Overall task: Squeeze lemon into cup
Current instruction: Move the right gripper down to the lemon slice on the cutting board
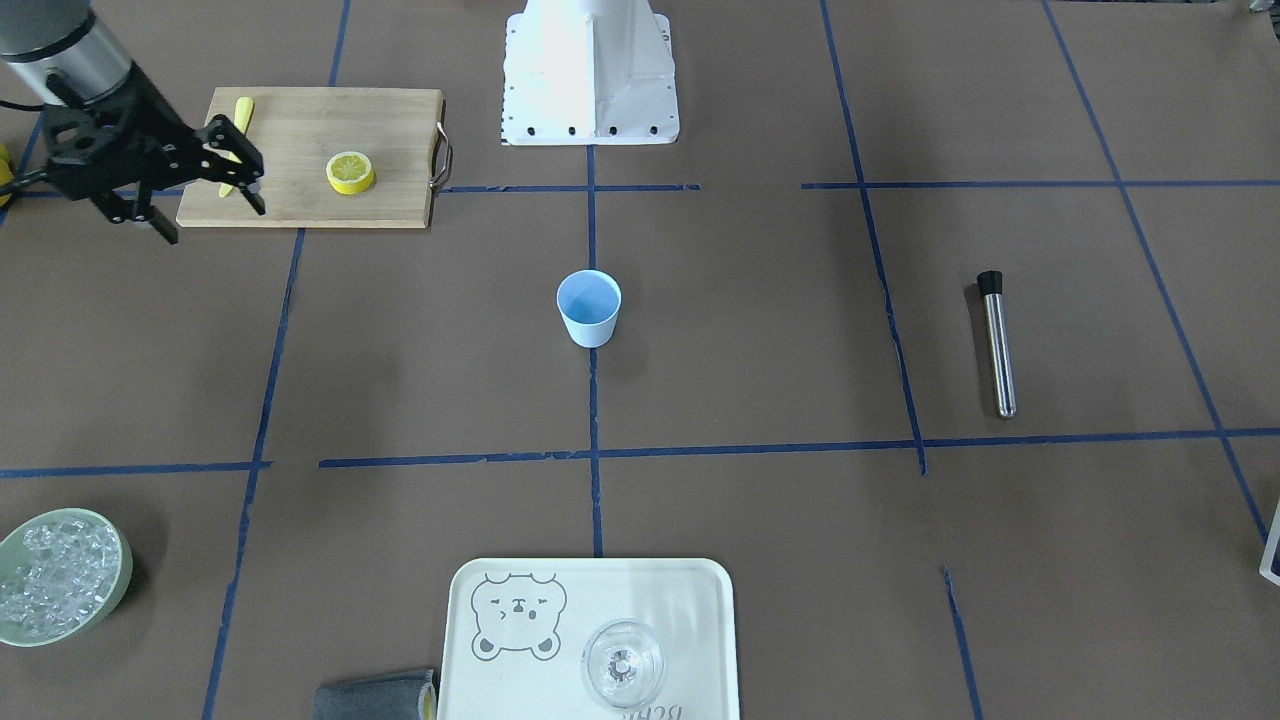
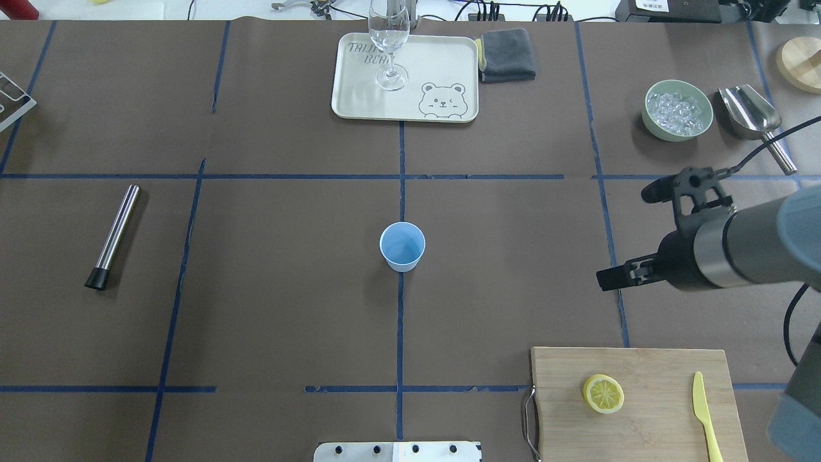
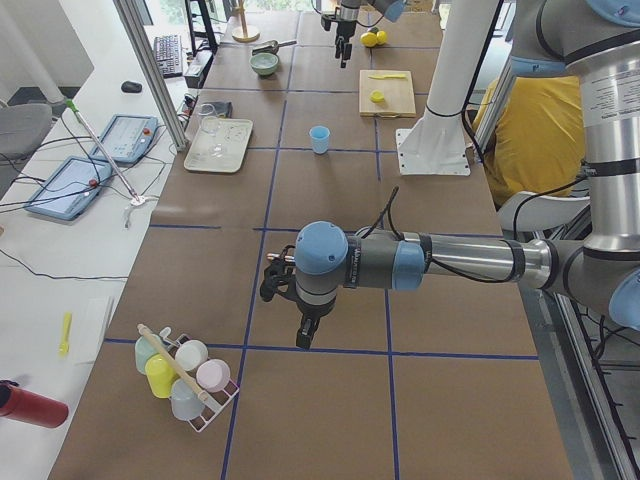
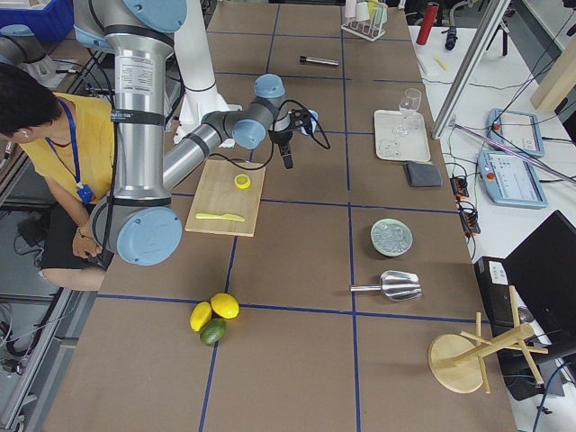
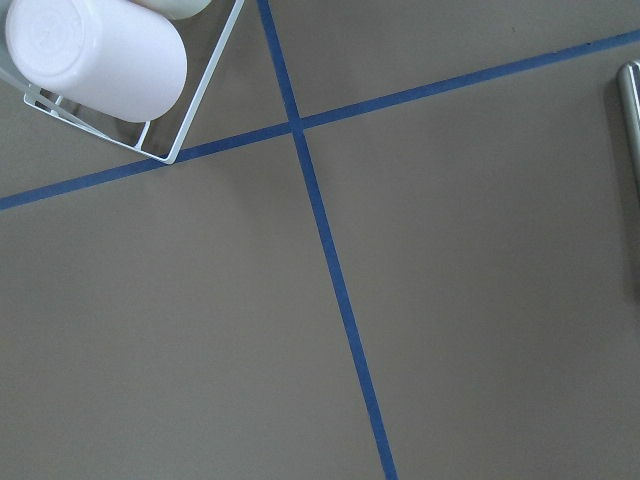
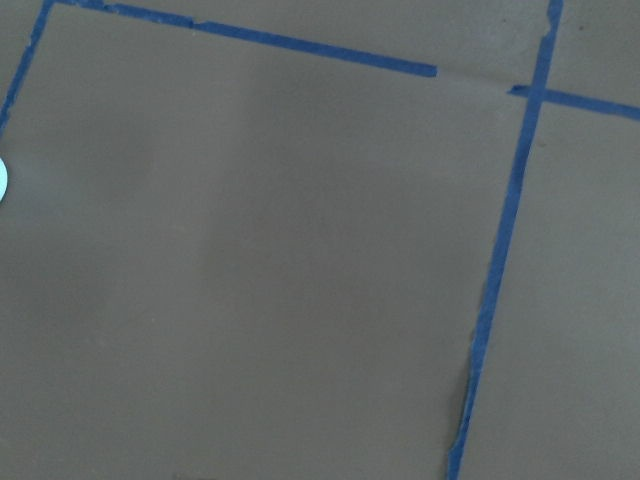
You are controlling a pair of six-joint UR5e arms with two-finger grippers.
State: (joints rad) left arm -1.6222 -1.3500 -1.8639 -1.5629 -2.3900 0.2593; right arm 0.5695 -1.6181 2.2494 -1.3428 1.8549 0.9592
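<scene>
Yellow round lemon slice (image 1: 350, 172) lay on wooden board (image 1: 390, 120), light-blue plastic cup (image 1: 589, 308) stood well apart mid-table, right gripper (image 1: 218, 222) splayed over board's edge, left gripper (image 3: 307, 335) wide open.

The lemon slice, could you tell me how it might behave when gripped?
The lemon slice lies flat on the board, so it probably won't roll. Its thick rim looks easy to pinch, though the smooth rind may slip.

We see a wooden cutting board (image 2: 641, 423) with a yellow plastic knife (image 2: 705, 417) flat on it, and a steel rod (image 2: 117, 231) with a black cap well apart across the table. A bear tray (image 2: 359, 96) holds an upright clear glass (image 2: 389, 32), with a grey cloth (image 2: 508, 54) just beside it. A green bowl of ice (image 2: 660, 133) sits near a metal scoop (image 2: 750, 112).
</scene>
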